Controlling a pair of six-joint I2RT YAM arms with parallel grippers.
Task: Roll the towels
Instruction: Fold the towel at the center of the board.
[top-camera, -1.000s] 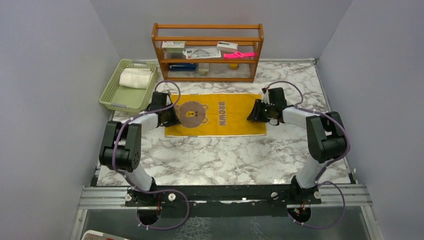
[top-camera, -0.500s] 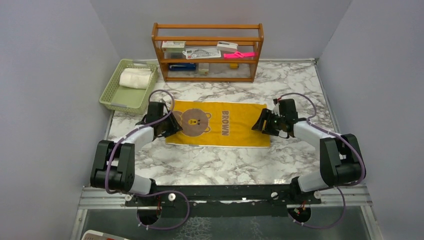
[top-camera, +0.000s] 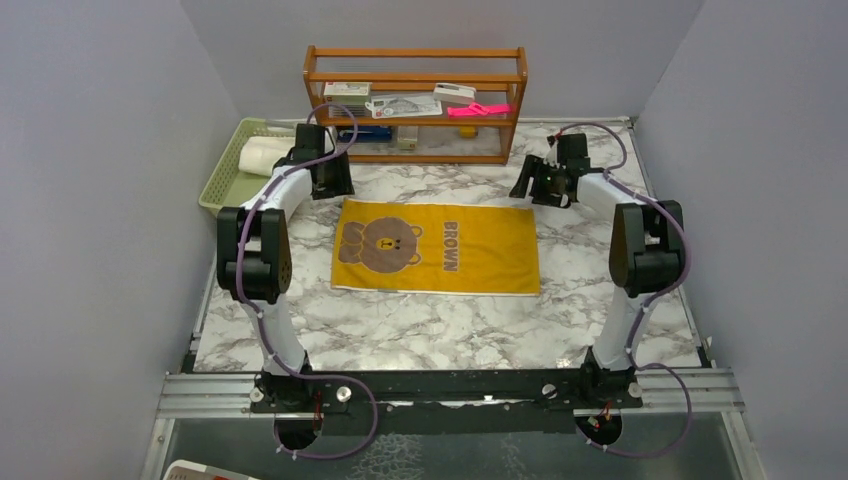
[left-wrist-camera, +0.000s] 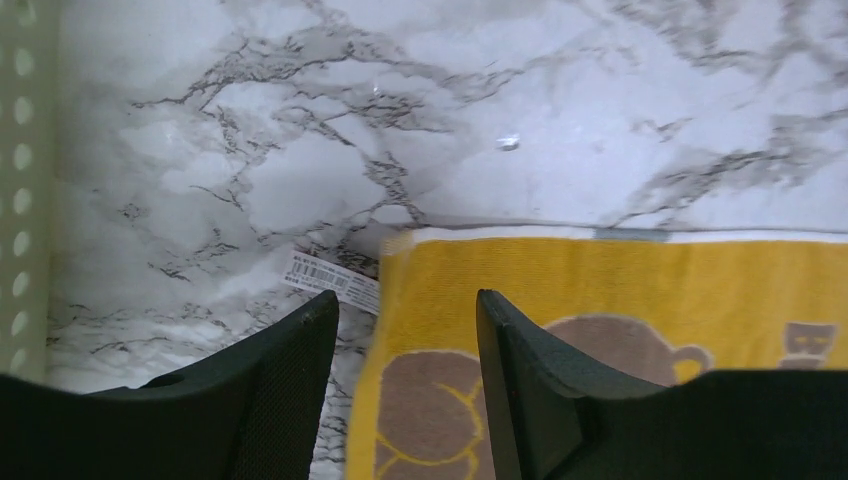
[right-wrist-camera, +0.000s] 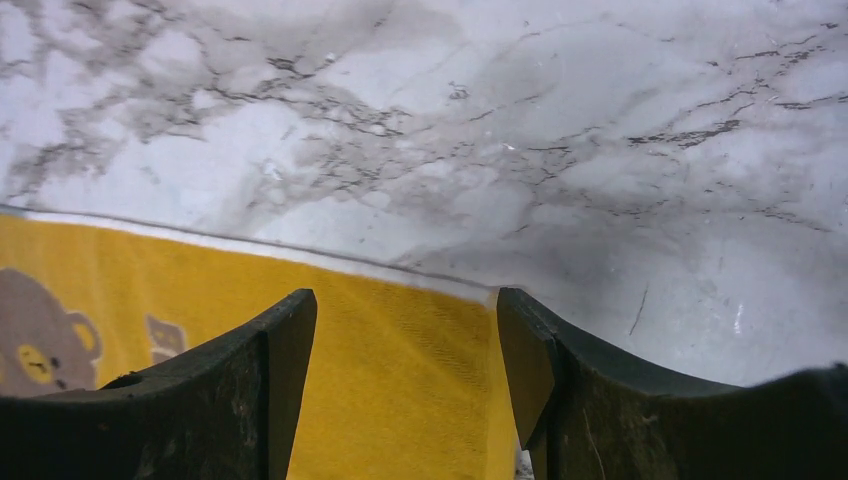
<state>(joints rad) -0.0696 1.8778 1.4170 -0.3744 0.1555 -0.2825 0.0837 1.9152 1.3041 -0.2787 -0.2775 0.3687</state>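
1. The left claw (left-wrist-camera: 405, 305) and right claw (right-wrist-camera: 405, 300) hang open and empty above the far corners of the yellow towel (top-camera: 437, 247). If they grab unevenly, I'd expect a crooked roll.
2. That towel lies flat in the middle of the table (top-camera: 450, 330), bear side up. The white towel (top-camera: 262, 155) sits rolled in the green basket (top-camera: 225, 190).

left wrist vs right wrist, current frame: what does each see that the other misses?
Left wrist only: the basket wall at the picture's left edge, and a white tag at the towel's far left corner. Right wrist only: the towel's far right corner. Both: the yellow towel lying on the marble table, and each view's own tool open and empty near its corner, the left tool and the right tool.
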